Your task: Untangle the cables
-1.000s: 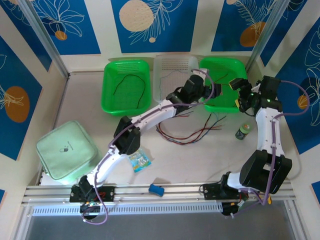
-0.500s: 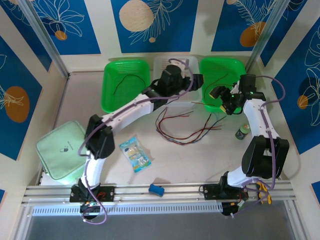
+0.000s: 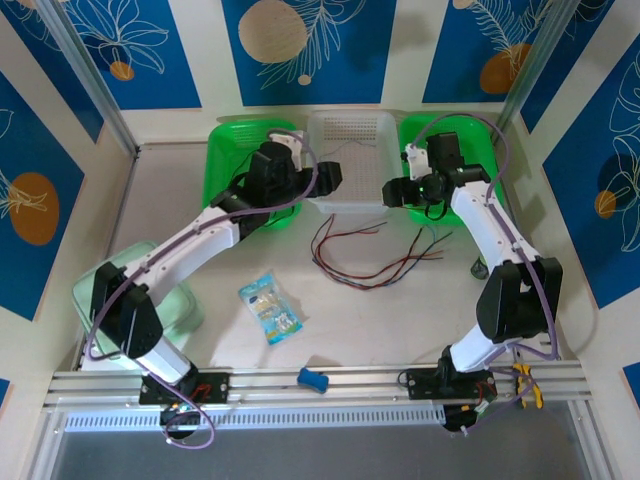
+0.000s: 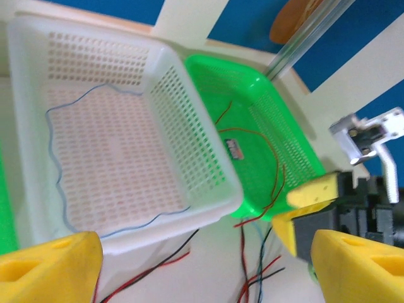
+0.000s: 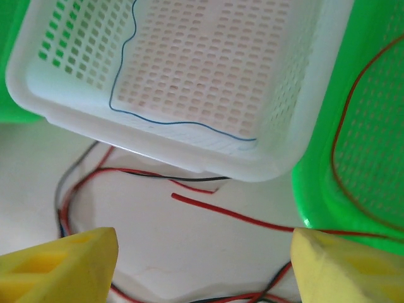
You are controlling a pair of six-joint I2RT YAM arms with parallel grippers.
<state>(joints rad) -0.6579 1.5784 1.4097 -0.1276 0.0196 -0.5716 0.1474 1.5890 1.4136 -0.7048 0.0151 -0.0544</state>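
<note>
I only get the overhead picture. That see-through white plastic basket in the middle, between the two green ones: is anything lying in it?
Observer: Yes. The right wrist camera shows one thin blue wire snaking across the floor of the white perforated basket.
Operator: And the green basket under the right arm?
Observer: The left wrist camera shows a thin red wire curled inside that green plastic basket.
Operator: Are the claws gripping anything?
Observer: No. The left gripper and the right gripper both have their yellow fingers apart, with nothing between them.
</note>
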